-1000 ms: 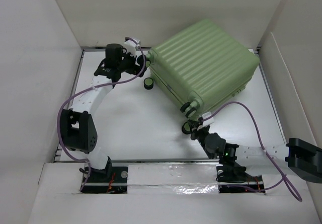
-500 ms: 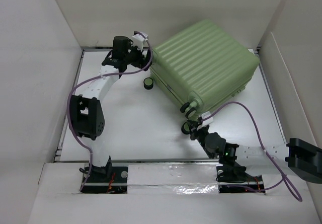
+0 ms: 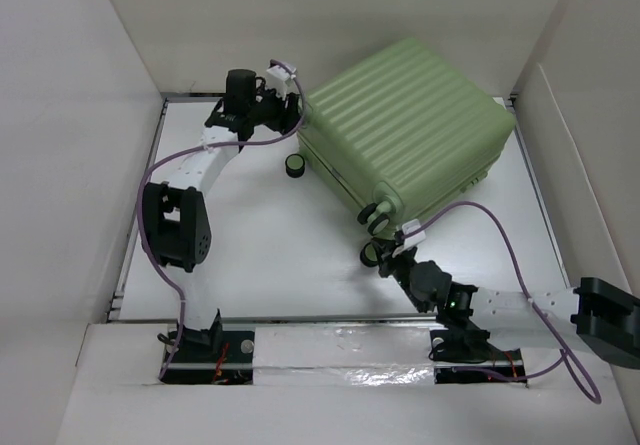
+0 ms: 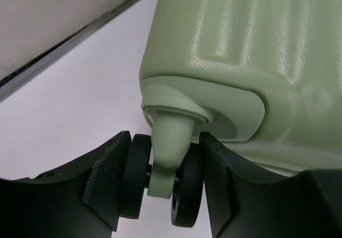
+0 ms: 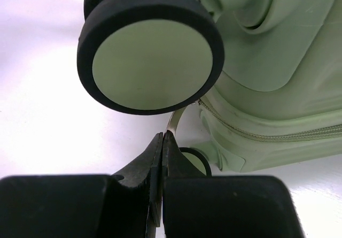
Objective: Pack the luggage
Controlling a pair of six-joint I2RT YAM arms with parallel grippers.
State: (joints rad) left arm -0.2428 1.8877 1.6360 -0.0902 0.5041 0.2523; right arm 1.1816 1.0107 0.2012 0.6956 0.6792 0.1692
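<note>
The luggage (image 3: 405,125) is a closed light green ribbed suitcase lying flat at the back right of the table. My left gripper (image 3: 288,115) is at its back-left corner. In the left wrist view the left gripper (image 4: 163,187) is shut on a black spinner wheel (image 4: 188,192), with one finger against each side of it, below the green shell (image 4: 251,45). My right gripper (image 3: 388,257) is at the near corner. In the right wrist view the right gripper (image 5: 162,137) is shut on a thin metal zipper pull (image 5: 175,121), under a large wheel (image 5: 152,56).
Another wheel (image 3: 295,165) stands out from the luggage's left side. White walls close in the table on the left, back and right. A metal rail (image 3: 330,318) runs along the near edge. The right arm's black elbow (image 3: 605,320) sticks out to the far right.
My left arm has swung right toward the luggage's back-left corner, and its gripper has gone from open to shut on the wheel. The right gripper has stayed where it was.
</note>
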